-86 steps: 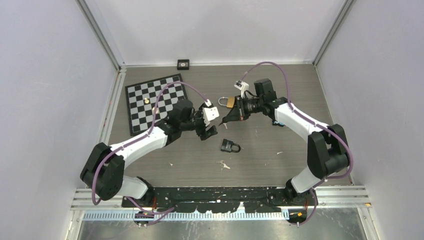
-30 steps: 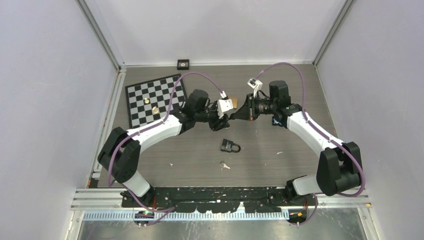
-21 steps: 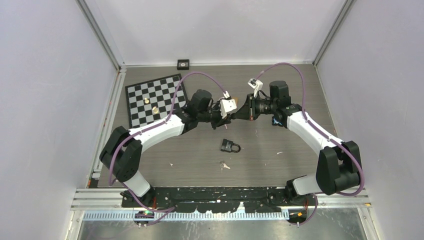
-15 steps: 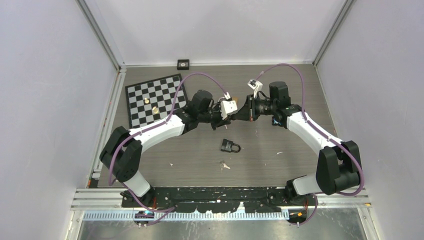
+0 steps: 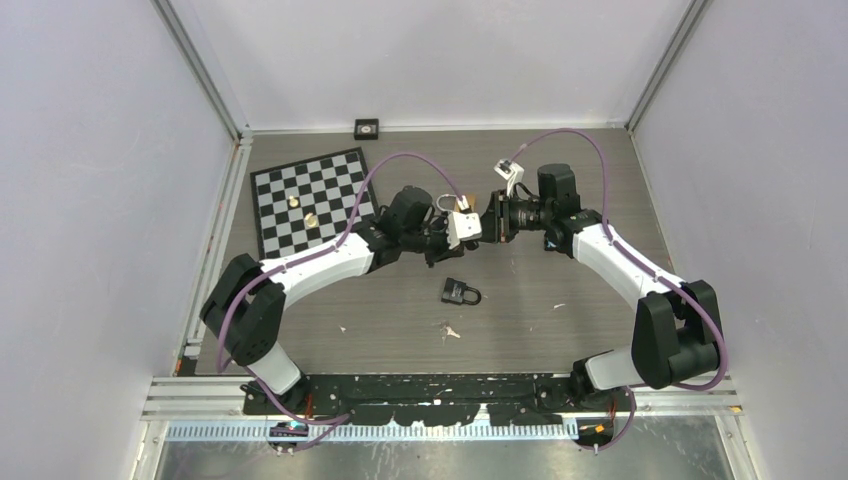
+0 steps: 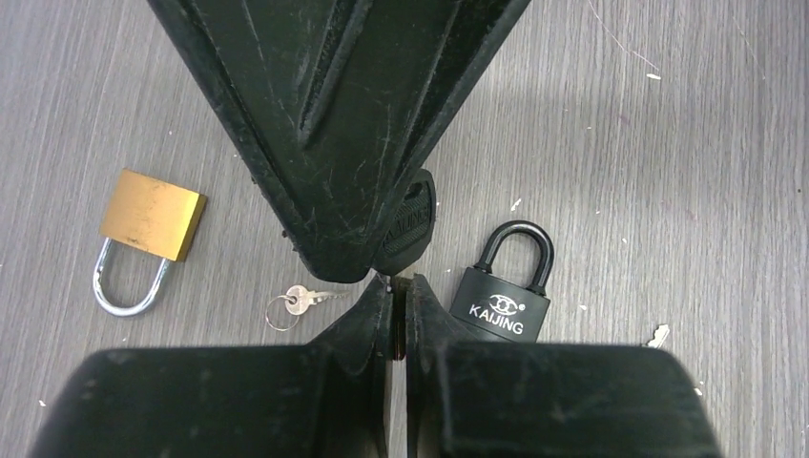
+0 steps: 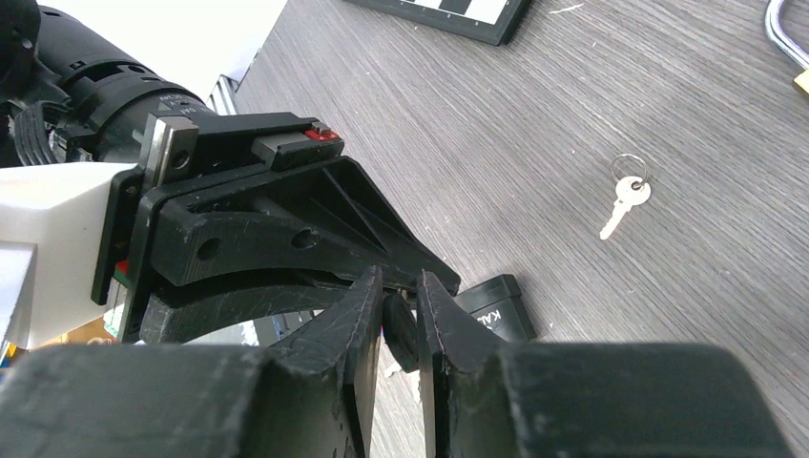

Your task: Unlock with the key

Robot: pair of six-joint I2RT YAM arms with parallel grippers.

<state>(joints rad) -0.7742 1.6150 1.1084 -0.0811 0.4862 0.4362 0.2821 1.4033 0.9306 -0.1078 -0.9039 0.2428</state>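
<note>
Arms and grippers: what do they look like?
The left arm and right arm have white links between black joints, each trailing a looping purple cable. The left gripper and right gripper are black, with tapering, scratched fingers; a white block sits by each wrist.

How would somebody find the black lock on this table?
Start at the checkerboard on the far left of the table. Go right and closer, to the middle, where the black padlock lies flat. It's black with white letters; the other padlock is gold.
</note>
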